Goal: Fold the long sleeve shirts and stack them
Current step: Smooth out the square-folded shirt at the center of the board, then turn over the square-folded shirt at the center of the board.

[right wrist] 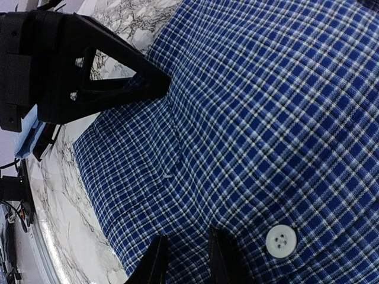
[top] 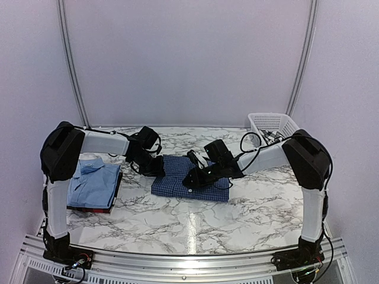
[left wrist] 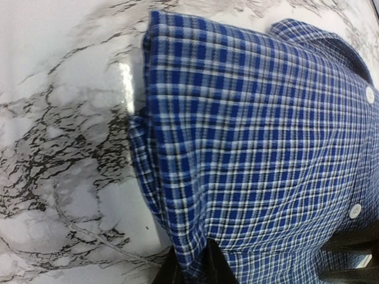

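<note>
Pincers both sit low on the navy checked shirt [top: 174, 182], one at its left edge, one near its middle.

Marble table [top: 237, 216]: the shirt lies folded at the centre. It is a flat packet, a little wider left to right than deep, and slightly skewed.
Stack: the light blue shirt [top: 92, 177] lies on the dark red shirt [top: 116, 190], well to the left of the packet and close to my left arm's column.

Arms: my left reaches in from the left, wrist bent down at the packet's left edge. My right comes from the right, wrist over the packet.

Left pincer [left wrist: 192, 269]: the jaws are close together with the folded edge of cloth between them. I judge it a pinch on that edge.
Right pincer [right wrist: 188, 260]: the jaws are narrow with checked cloth between the fingertips, just beside a white button [right wrist: 280, 241]. By the look it is not a pinch yet.

Judgement: the fold looks finished, and carrying it to the stack comes next. The stack lies to the left of both pincers, roughly along the packet's long axis. My left arm is nearer and should lead. The packet may sag open between the two grips.
</note>
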Robot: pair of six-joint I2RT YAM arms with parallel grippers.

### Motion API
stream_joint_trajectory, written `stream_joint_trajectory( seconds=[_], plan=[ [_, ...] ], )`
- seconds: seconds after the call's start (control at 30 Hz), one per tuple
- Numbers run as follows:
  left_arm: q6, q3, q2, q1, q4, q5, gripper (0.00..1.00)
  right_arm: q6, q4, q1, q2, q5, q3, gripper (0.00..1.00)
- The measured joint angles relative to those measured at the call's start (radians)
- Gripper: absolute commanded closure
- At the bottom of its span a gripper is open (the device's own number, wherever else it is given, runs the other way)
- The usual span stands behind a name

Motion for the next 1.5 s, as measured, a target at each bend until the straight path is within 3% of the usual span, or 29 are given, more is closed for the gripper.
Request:
stream_joint_trajectory(
  seconds=[0.07,0.63,0.8,1.0,1.3,1.5],
  plan=[
    [-0.010,0.000,0.001,-0.005,0.000,-0.006,1.00,0.001,-0.001,0.000,-0.001,0.008,0.000,0.75],
    [0.019,-0.118,-0.124,0.009,-0.076,-0.109,1.00,0.005,-0.114,-0.031,-0.270,0.289,-0.123,0.71],
    [0.056,-0.151,-0.182,0.063,-0.126,-0.118,1.00,0.026,-0.129,-0.023,-0.287,0.341,-0.210,0.79],
    [0.098,-0.149,-0.231,0.092,-0.172,-0.119,1.00,0.070,-0.133,0.055,-0.240,0.372,-0.197,0.88],
    [0.126,-0.141,-0.268,0.141,-0.236,-0.092,1.00,0.123,-0.116,0.100,-0.124,0.401,-0.122,0.90],
    [0.150,-0.106,-0.312,0.186,-0.283,-0.088,1.00,0.135,-0.111,0.132,-0.015,0.391,0.016,0.90]
  ],
)
